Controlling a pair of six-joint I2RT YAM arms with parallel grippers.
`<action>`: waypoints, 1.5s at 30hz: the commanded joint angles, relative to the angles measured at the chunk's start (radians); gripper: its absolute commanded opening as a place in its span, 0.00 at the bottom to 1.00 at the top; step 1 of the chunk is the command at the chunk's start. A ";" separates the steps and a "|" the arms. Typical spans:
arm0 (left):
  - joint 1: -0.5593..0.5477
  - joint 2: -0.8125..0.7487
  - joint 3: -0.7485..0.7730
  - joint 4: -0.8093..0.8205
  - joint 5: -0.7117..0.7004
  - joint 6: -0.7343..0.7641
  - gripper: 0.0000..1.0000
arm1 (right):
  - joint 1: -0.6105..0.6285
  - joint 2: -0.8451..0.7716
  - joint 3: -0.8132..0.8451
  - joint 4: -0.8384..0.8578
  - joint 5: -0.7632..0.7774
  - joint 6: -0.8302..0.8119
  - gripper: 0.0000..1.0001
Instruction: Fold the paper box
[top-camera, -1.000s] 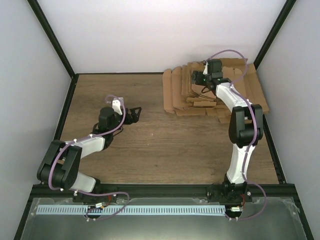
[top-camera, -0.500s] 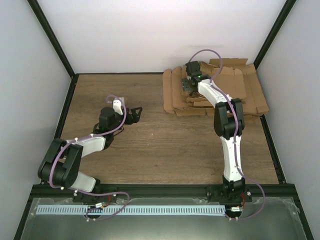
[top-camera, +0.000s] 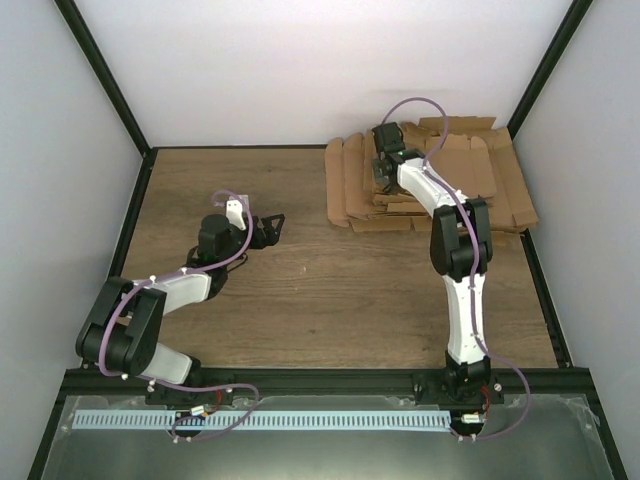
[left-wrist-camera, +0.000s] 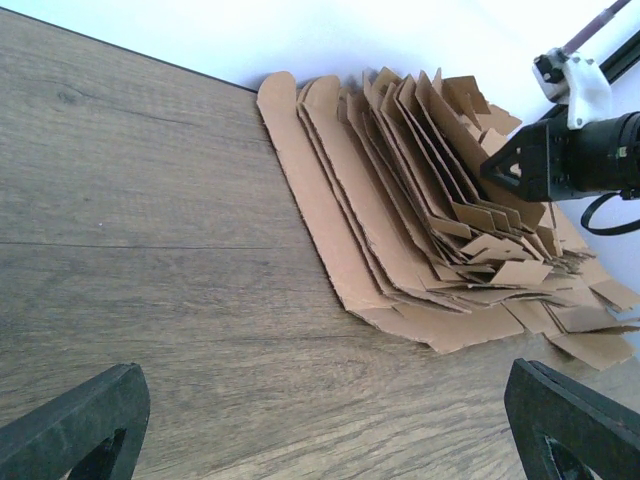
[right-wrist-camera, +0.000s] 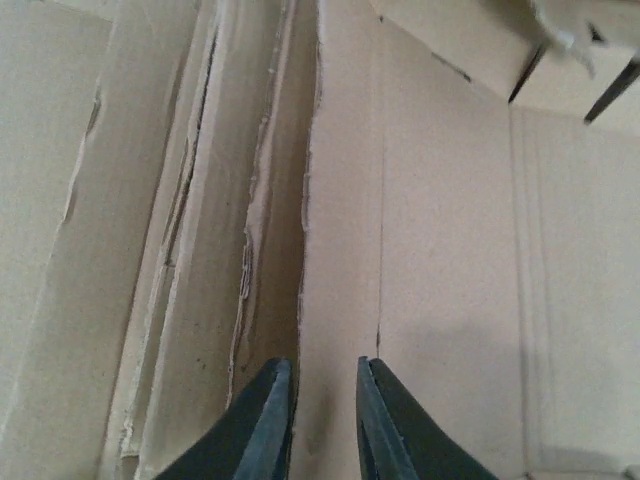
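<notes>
No separate paper box shows; I see only a pile of flat brown cardboard blanks (top-camera: 350, 195) at the back right of the table. My right gripper (top-camera: 383, 172) is down on the pile's left part. In the right wrist view the right gripper (right-wrist-camera: 322, 362) has its jaws narrowed around the torn left edge strip of the top blank (right-wrist-camera: 440, 250). Whether they pinch it cannot be told. My left gripper (top-camera: 272, 228) rests low over the wood at mid left. It is wide open, fingers (left-wrist-camera: 80, 425) far apart with only bare wood between them.
The left wrist view shows the fanned pile (left-wrist-camera: 400, 200) and the right gripper (left-wrist-camera: 510, 165) on it. Black frame posts and white walls close in the wooden table (top-camera: 300, 290). A metal rail (top-camera: 260, 420) runs along the near edge.
The right gripper turned and came down on the pile's left part while its jaws narrowed from wide open. The left arm has not moved.
</notes>
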 joint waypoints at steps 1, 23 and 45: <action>-0.004 -0.002 0.012 0.012 0.007 0.001 1.00 | 0.003 -0.070 -0.001 -0.002 0.054 0.001 0.14; -0.007 -0.007 0.015 0.011 0.023 -0.016 1.00 | 0.015 -0.311 -0.062 0.036 0.279 0.044 0.01; -0.010 -0.120 -0.021 -0.035 -0.067 -0.009 1.00 | 0.479 -0.572 -0.400 0.081 0.227 0.103 0.01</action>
